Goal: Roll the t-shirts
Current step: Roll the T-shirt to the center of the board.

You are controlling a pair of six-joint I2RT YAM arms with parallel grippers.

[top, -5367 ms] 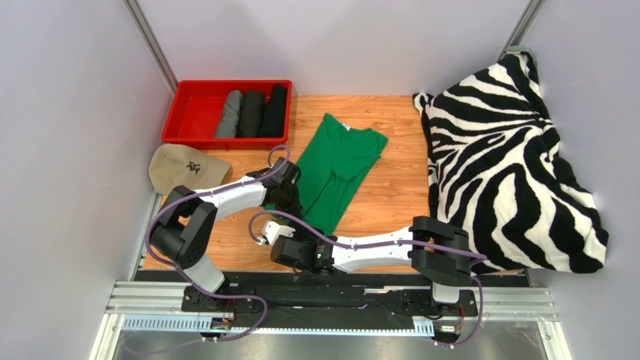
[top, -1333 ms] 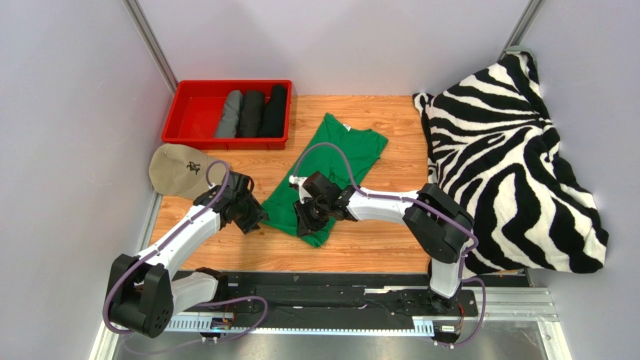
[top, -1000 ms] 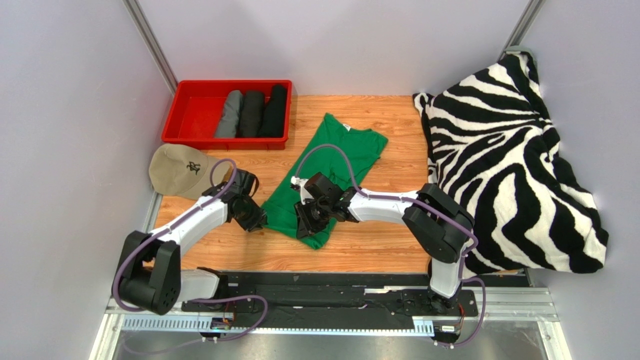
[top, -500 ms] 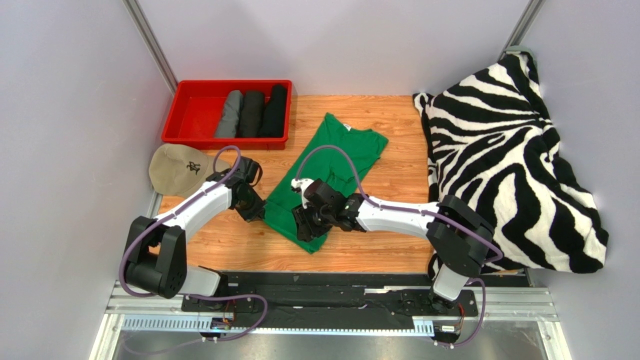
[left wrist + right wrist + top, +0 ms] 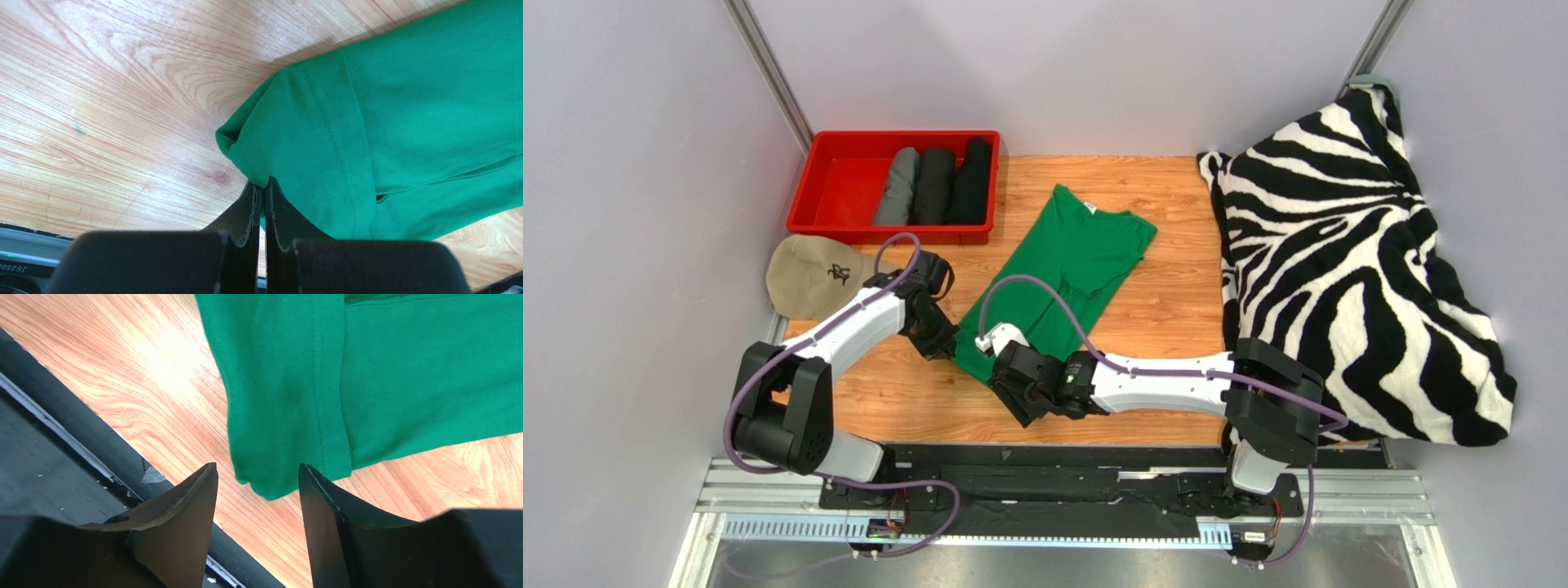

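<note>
Green t-shirt (image 5: 1071, 272): folded into a long strip, lying flat and slantwise mid-worktop, collar end toward the far edge, hem end toward the arms.
Left gripper (image 5: 263, 187): closed, pinching the left hem corner of the green t-shirt.
Right gripper (image 5: 258, 473): jaws apart, just over the right hem corner, gripping nothing.
Grey rolled t-shirt (image 5: 897, 188): in the red tray (image 5: 821, 150), left of the rolls.
Black rolled t-shirts (image 5: 935, 184): two, side by side, right of the grey one.
Beige cap (image 5: 814, 277): near the tray, at the left edge.
Zebra-striped blanket (image 5: 1345, 251): heaped at the right.
Worktop (image 5: 1167, 325): wood grain.
</note>
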